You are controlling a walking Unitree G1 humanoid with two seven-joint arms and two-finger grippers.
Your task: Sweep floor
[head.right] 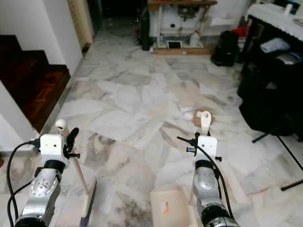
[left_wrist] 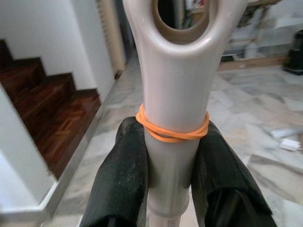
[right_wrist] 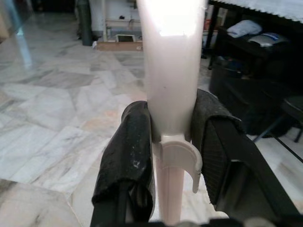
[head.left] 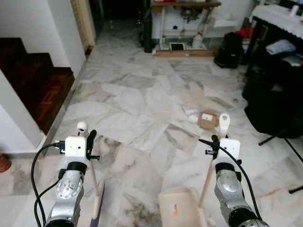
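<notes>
Left gripper (left_wrist: 168, 156) pinches the beige broom handle (left_wrist: 173, 94), ringed by an orange rubber band (left_wrist: 170, 132); its brush head (head.left: 97, 208) rests on the marble floor (head.left: 137, 94). Right gripper (right_wrist: 173, 142) clamps the dustpan handle (right_wrist: 170, 71), the dustpan (head.left: 177, 205) standing beside it. Ahead lies cardboard litter (head.left: 207, 119).

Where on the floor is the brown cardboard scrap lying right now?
In the left eye view the cardboard scrap lies on the marble floor ahead and right, just beyond the dustpan handle held by the right gripper.
</notes>
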